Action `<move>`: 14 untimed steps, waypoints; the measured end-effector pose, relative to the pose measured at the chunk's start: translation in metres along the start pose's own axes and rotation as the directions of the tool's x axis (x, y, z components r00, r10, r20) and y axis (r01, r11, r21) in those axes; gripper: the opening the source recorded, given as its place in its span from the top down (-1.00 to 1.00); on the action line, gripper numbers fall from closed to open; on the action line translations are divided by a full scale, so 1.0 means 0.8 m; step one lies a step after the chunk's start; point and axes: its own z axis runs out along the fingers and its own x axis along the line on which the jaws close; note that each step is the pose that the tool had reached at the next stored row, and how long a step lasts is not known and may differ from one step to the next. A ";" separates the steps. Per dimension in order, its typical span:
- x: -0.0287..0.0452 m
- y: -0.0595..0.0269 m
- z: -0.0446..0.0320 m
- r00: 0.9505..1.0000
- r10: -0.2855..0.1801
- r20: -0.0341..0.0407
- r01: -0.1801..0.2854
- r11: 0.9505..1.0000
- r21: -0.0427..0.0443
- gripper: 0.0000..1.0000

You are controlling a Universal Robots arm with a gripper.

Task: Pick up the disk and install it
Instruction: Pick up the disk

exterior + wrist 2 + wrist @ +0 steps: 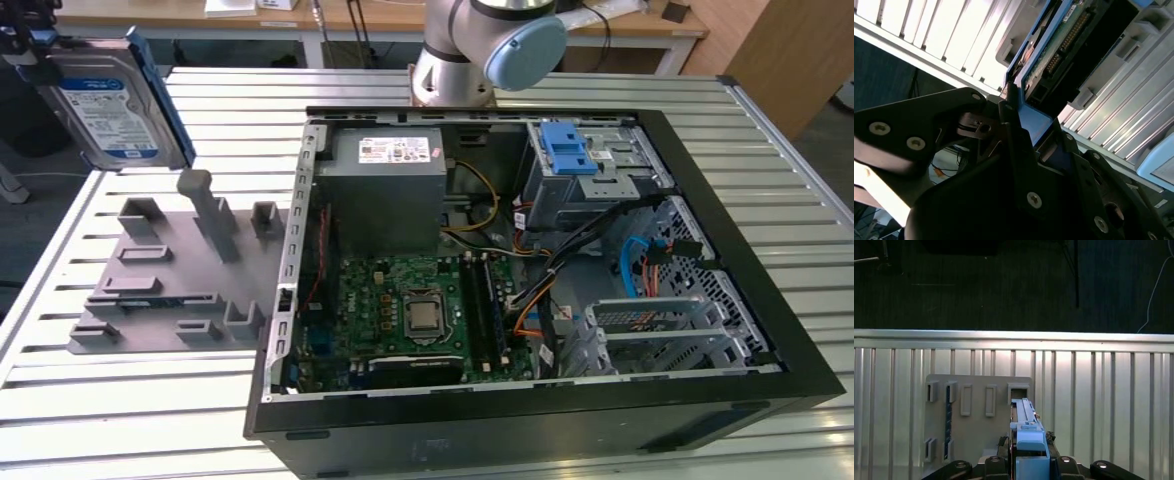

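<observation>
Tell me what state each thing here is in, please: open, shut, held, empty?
gripper: shut on the disk.
disk: held on edge in the air, clear of the grey holder, outside the computer case.
grey holder: flat on the table, a memory stick in one long slot, the other slots empty.
computer case: lying on its side, open, insides showing.

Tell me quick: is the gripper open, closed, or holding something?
Gripper: closed, holding the disk by its blue-framed edge.

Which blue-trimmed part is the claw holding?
The drive with the white-and-blue label, upright at the exterior view's left, its blue frame clamped in the claw. The other, a bare blue latch, sits inside the computer case.
</observation>
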 end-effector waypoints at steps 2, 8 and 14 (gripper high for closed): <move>-0.0001 0.000 -0.0021 1.000 -0.002 0.000 0.002 1.000 0.000 0.27; -0.0002 0.000 -0.0147 1.000 -0.003 0.002 0.003 1.000 0.000 0.27; -0.0004 0.000 -0.0295 1.000 -0.003 0.003 0.003 1.000 0.000 0.27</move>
